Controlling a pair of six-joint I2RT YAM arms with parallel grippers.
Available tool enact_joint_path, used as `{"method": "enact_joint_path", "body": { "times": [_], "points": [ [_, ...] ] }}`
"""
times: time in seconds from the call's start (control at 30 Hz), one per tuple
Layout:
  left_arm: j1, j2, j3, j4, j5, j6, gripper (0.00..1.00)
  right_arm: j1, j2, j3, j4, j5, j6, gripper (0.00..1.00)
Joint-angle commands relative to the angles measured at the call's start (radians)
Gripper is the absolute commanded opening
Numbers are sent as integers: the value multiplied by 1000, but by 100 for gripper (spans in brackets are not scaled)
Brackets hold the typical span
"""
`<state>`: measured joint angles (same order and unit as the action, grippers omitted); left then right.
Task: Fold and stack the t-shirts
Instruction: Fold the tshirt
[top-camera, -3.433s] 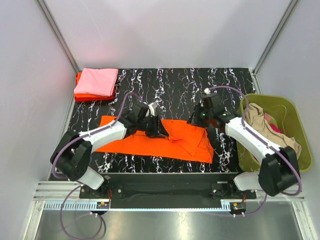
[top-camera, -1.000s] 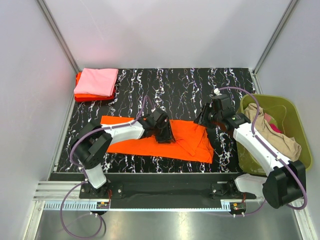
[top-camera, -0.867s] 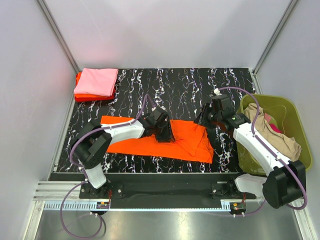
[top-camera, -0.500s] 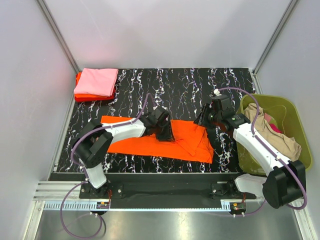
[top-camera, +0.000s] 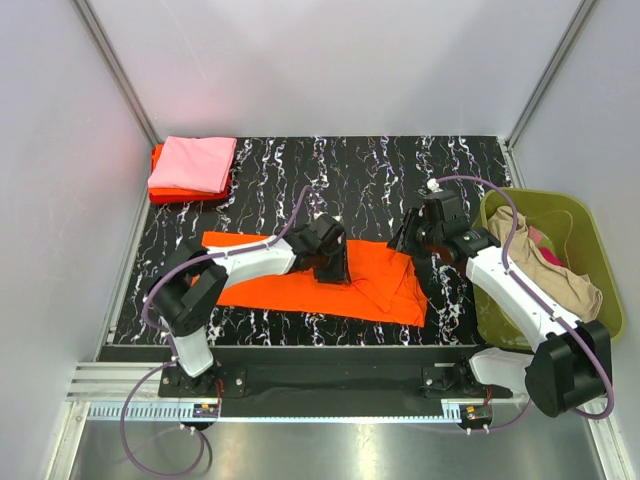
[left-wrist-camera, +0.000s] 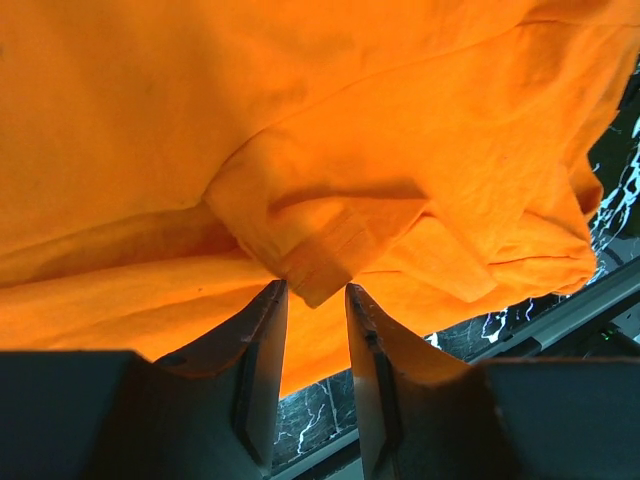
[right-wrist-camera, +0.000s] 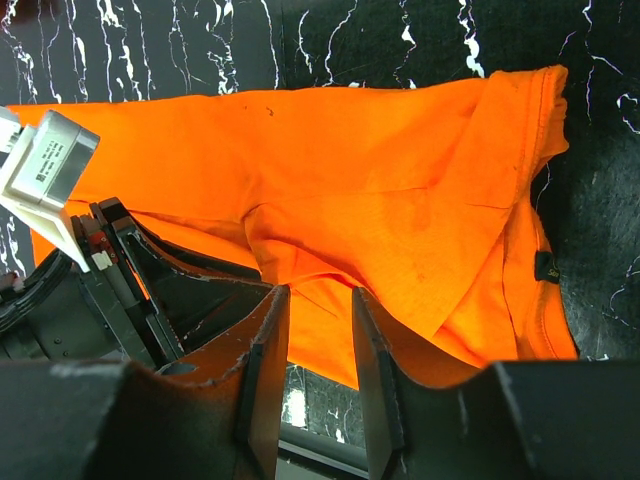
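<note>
Left wrist: orange t-shirt filling most of the frame

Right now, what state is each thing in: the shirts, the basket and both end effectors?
Bright orange cloth t-shirt: spread flat, right side rumpled and folded over.
Light pink shirt: folded, stacked on folded red-orange shirt.
Olive-green plastic basket: holding crumpled beige shirt and magenta shirt.
Left end effector: open, tips at an orange fold.
Right end effector: open, empty.
</note>
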<state>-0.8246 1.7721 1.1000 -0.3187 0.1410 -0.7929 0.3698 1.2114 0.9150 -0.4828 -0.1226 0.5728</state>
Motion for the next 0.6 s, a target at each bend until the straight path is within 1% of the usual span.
{"method": "enact_joint_path", "body": {
  "times": [0.0, 0.1, 0.2, 0.3, 0.33, 0.4, 0.43, 0.47, 0.5, 0.57],
  "points": [
    [-8, 13, 57, -2, -32, 37, 35, -8, -7, -1, 35, -9, -13, 38],
    [-8, 23, 63, -10, -32, 41, 34, -8, -6, -2, 36, -9, -11, 39],
    [-10, 26, 64, -19, -32, 49, 29, -6, -4, -1, 36, -11, -14, 39],
    [-10, 23, 63, -39, -44, 58, 27, -8, -4, -2, 36, -9, -14, 38],
    [-10, 14, 61, -45, -52, 60, 22, -8, -7, -4, 38, -9, -14, 38],
    [-10, 6, 60, -49, -58, 69, 15, -8, -4, -4, 36, -11, -13, 39],
    [-10, 0, 61, -54, -60, 73, 7, -8, -4, -4, 38, -12, -11, 39],
    [-10, -3, 63, -59, -61, 75, 2, -8, -3, -5, 38, -12, -11, 38],
    [-10, -8, 69, -65, -64, 87, 0, -8, -4, -5, 38, -12, -11, 39],
    [-8, -11, 81, -89, -77, 113, 0, -8, -4, -7, 38, -9, -11, 39]
  ]
}}
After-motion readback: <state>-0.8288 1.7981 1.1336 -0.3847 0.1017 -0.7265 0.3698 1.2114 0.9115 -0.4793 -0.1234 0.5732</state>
